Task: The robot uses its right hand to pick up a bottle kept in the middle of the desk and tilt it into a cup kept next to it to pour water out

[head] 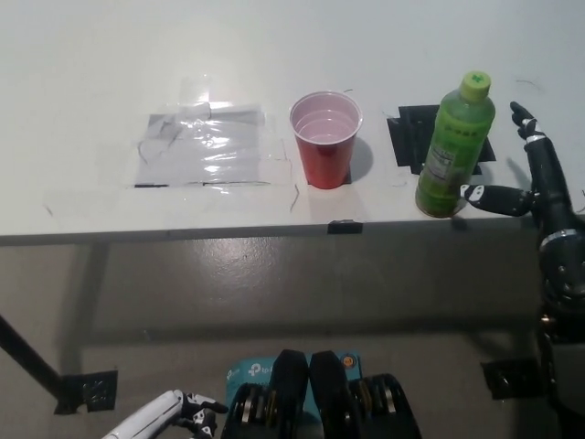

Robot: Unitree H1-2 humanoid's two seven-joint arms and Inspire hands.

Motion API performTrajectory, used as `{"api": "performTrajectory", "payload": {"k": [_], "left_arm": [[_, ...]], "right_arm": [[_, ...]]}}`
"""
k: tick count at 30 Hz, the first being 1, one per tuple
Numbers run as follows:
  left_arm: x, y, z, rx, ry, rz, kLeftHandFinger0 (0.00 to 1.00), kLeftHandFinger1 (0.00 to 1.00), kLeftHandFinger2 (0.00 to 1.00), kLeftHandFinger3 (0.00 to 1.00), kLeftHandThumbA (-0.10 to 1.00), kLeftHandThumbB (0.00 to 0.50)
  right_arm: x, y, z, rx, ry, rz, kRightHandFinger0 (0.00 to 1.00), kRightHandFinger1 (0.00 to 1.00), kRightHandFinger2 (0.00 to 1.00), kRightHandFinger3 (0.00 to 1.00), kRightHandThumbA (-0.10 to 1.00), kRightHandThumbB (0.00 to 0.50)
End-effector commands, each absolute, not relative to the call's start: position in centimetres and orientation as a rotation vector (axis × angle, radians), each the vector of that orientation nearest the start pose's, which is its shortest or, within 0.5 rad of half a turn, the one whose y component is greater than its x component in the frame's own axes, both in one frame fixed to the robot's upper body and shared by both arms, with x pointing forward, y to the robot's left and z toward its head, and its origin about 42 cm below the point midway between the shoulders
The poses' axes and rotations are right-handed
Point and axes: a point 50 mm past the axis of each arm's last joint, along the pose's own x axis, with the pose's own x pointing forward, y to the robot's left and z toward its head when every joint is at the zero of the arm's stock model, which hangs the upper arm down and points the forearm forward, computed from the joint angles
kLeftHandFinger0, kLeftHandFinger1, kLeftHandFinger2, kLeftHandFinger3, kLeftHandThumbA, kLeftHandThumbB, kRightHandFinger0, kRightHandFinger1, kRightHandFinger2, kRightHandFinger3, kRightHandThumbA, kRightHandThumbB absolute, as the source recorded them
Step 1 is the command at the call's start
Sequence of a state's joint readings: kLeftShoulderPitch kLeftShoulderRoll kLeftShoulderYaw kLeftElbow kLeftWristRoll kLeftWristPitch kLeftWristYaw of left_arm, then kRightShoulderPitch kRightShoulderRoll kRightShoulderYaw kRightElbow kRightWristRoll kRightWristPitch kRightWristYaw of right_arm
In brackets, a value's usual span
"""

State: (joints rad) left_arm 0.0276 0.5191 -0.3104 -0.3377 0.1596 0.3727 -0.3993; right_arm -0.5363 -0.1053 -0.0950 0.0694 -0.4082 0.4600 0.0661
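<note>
Your black right hand [535,187], fingers spread, holds nothing beside the upright green plastic bottle [454,146] near the desk's [91,73] front edge; grasping and pouring into the red plastic cup [325,139] remain.

The right hand [539,197] is black, with slim segmented fingers banded in white. The left hand [169,416] is white with dark fingertips.

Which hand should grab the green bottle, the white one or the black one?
The black right hand: it's open right beside the green bottle on the desk. The white left hand rests low, far from it.
</note>
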Motion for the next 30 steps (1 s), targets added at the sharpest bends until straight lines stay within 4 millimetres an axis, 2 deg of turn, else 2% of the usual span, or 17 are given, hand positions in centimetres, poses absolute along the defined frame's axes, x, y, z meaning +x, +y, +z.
{"api": "performTrajectory", "payload": {"k": [1, 5, 8, 11, 12, 16, 23, 27, 30], "left_arm": [[24.4, 26.2, 14.6, 0.653, 0.234, -0.642, 0.80, 0.76, 0.81, 1.00, 0.98, 0.416], [24.4, 26.1, 14.6, 0.651, 0.219, -0.649, 0.78, 0.74, 0.80, 1.00, 0.98, 0.409], [24.4, 26.2, 14.5, 0.654, 0.224, -0.646, 0.77, 0.72, 0.79, 1.00, 0.98, 0.430], [24.4, 26.1, 14.5, 0.655, 0.224, -0.647, 0.77, 0.72, 0.79, 1.00, 0.99, 0.428], [24.4, 26.1, 14.4, 0.659, 0.229, -0.646, 0.80, 0.73, 0.79, 1.00, 1.00, 0.432], [24.4, 26.1, 14.4, 0.655, 0.226, -0.652, 0.80, 0.73, 0.79, 1.00, 0.99, 0.389], [24.3, 25.9, 14.3, 0.674, 0.225, -0.672, 0.79, 0.73, 0.79, 1.00, 1.00, 0.391], [24.3, 25.8, 14.3, 0.666, 0.230, -0.680, 0.81, 0.74, 0.80, 1.00, 1.00, 0.391], [24.3, 25.7, 14.2, 0.656, 0.237, -0.688, 0.80, 0.74, 0.80, 1.00, 1.00, 0.394]], "right_arm": [[44.6, -23.3, 26.0, -0.430, -0.024, -0.187, 1.00, 1.00, 1.00, 1.00, 1.00, 0.500], [44.9, -22.2, 26.0, -0.399, -0.023, -0.173, 1.00, 1.00, 1.00, 1.00, 1.00, 0.500], [44.7, -21.0, 26.0, -0.399, -0.028, -0.125, 1.00, 1.00, 1.00, 1.00, 1.00, 0.500], [44.7, -20.5, 25.9, -0.393, -0.026, -0.120, 1.00, 1.00, 1.00, 1.00, 1.00, 0.500], [44.8, -20.4, 25.8, -0.385, -0.022, -0.117, 1.00, 1.00, 1.00, 1.00, 1.00, 0.500], [45.4, -20.2, 26.2, -0.372, -0.022, -0.115, 1.00, 1.00, 1.00, 1.00, 1.00, 0.500], [46.3, -19.5, 27.1, -0.376, -0.030, -0.121, 1.00, 1.00, 1.00, 1.00, 1.00, 0.500], [47.6, -19.8, 26.8, -0.368, 0.004, -0.170, 1.00, 1.00, 1.00, 1.00, 1.00, 0.500], [48.6, -20.3, 25.8, -0.358, 0.057, -0.210, 1.00, 1.00, 1.00, 1.00, 0.99, 0.500]]}}
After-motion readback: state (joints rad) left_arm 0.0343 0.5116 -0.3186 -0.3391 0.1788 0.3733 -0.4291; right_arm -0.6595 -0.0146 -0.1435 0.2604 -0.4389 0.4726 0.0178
